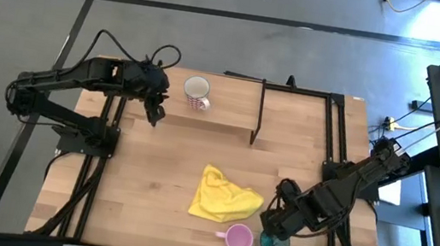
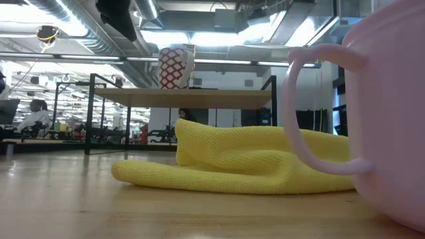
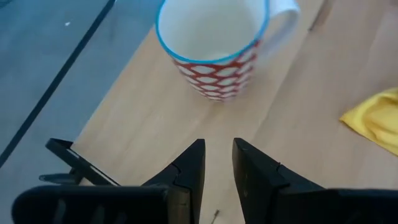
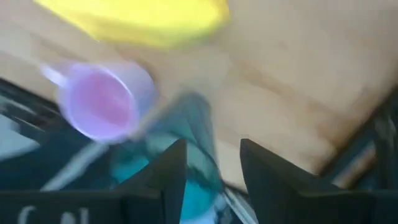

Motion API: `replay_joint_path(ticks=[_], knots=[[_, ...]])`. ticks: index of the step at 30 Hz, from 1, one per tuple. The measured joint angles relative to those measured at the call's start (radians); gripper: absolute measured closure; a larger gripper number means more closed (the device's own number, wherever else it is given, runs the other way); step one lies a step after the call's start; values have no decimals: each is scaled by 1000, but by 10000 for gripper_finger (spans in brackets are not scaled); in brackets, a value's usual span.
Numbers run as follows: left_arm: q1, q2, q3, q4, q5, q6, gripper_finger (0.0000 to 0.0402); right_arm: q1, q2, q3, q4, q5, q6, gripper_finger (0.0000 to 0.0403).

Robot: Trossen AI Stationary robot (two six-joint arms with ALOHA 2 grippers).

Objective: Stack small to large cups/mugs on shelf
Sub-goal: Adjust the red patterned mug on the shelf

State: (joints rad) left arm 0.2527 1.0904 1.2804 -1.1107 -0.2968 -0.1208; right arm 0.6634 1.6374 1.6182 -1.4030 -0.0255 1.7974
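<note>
The white patterned mug [image 1: 197, 92] [image 3: 214, 46] stands upright on the shelf [image 1: 291, 111] [image 2: 199, 97] near its middle. My left gripper [image 1: 155, 114] [image 3: 217, 165] hovers just left of the mug, tilted down, narrowly open and holding nothing. The small pink mug [image 1: 238, 238] [image 4: 102, 102] and the teal tumbler [image 1: 275, 245] [image 4: 198, 143] stand side by side on the table near its front edge. My right gripper [image 1: 276, 224] [image 4: 213, 171] points down over the tumbler, open, with nothing between its fingers.
A crumpled yellow cloth [image 1: 224, 197] [image 2: 252, 159] lies on the table between the shelf and the pink mug. The shelf's black legs [image 1: 258, 115] and the black frame rails [image 1: 335, 131] stand around the work area. Bare wood shows at the table's left.
</note>
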Motion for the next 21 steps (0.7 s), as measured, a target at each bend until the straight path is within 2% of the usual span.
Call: replay_joint_path(ticks=[6, 10, 16, 19, 21], knots=[[62, 60, 1, 67, 3, 10, 326, -77, -4, 166, -133, 229, -31, 257], [102, 108, 1, 102, 8, 34, 326, -163, -5, 266, -165, 326, -85, 288], [177, 140, 1, 102, 10, 53, 326, -316, -4, 306, -43, 381, -312, 389], [224, 140, 1, 130, 44, 59, 326, -411, -4, 307, 54, 377, -438, 395], [264, 140, 1, 159, 117, 76, 326, -475, -4, 307, 149, 375, -531, 398]])
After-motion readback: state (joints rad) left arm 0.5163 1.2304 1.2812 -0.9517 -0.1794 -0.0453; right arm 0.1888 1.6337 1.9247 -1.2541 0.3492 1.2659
